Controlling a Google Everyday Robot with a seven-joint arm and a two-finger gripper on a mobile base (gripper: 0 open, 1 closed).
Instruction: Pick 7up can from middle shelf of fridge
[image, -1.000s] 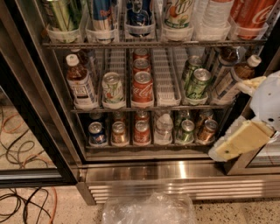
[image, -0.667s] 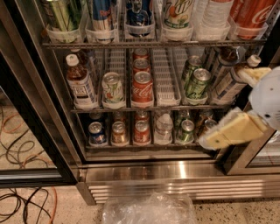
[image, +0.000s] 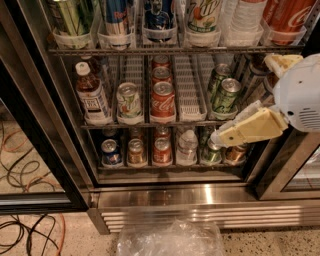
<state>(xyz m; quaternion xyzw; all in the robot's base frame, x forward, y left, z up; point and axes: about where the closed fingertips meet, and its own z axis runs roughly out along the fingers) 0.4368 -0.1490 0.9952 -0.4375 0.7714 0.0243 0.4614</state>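
Observation:
The fridge (image: 200, 197) stands open in front of me. On its middle shelf (image: 189, 92) the 7up can (image: 129, 101), whitish with green lettering and a silver top, stands upright at the front of the second lane from the left. It is between a brown tea bottle (image: 92, 95) and a row of red Coca-Cola cans (image: 162, 97). Dark green cans (image: 225, 92) stand at the right. My gripper (image: 220, 136), cream-coloured on a white arm (image: 300, 92), reaches in from the right. It is in front of the shelf's right end, just right of the green cans and well right of the 7up can.
The top shelf (image: 175, 50) holds tall cans and bottles. The bottom rack (image: 170, 165) holds short cans and a small bottle. A dark door frame (image: 45, 130) runs down the left. A clear plastic bag (image: 170, 240) and cables (image: 25, 235) lie on the floor.
My gripper has moved left and a little up, from the fridge's right edge to in front of the right-hand lanes. The cans and bottles have not moved.

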